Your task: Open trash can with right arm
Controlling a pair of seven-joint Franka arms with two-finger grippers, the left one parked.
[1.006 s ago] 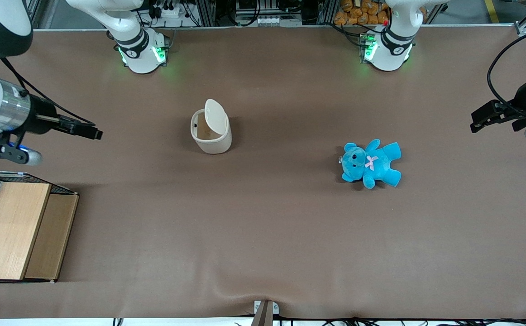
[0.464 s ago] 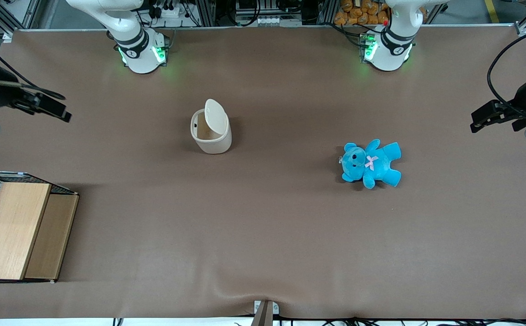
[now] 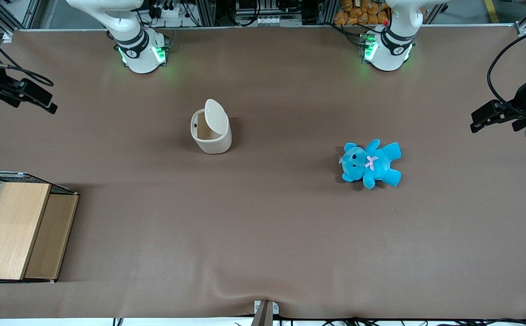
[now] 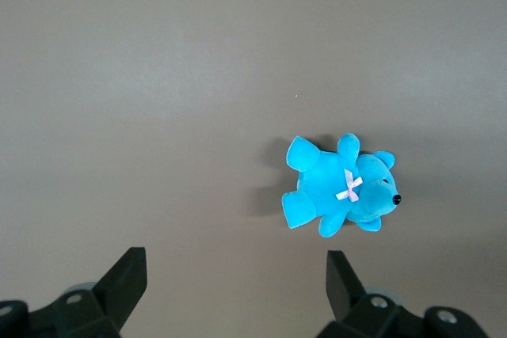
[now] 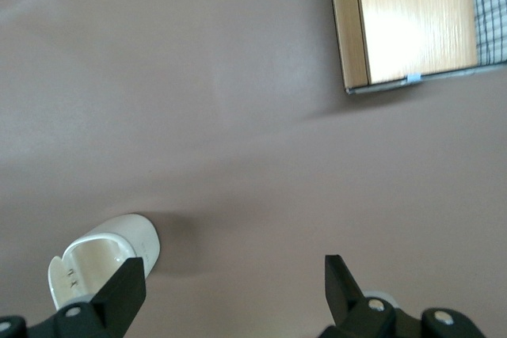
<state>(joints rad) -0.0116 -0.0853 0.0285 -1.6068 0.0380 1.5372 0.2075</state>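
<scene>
Lid [image 3: 214, 116] stands raised on the trash can [image 3: 211, 131], job apparently done; the tool [image 3: 36, 98], fingers apart, hangs well clear above the table [image 3: 263, 226].

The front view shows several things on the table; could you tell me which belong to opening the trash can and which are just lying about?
Belonging to the job:
- trash can, upright mid-table, flap lid tilted up
- right arm's gripper, open, empty, apart from the can at the working arm's end

Just lying about:
- blue teddy bear, toward the parked arm's end
- wooden box with wire mesh, nearer the front camera than the gripper
</scene>
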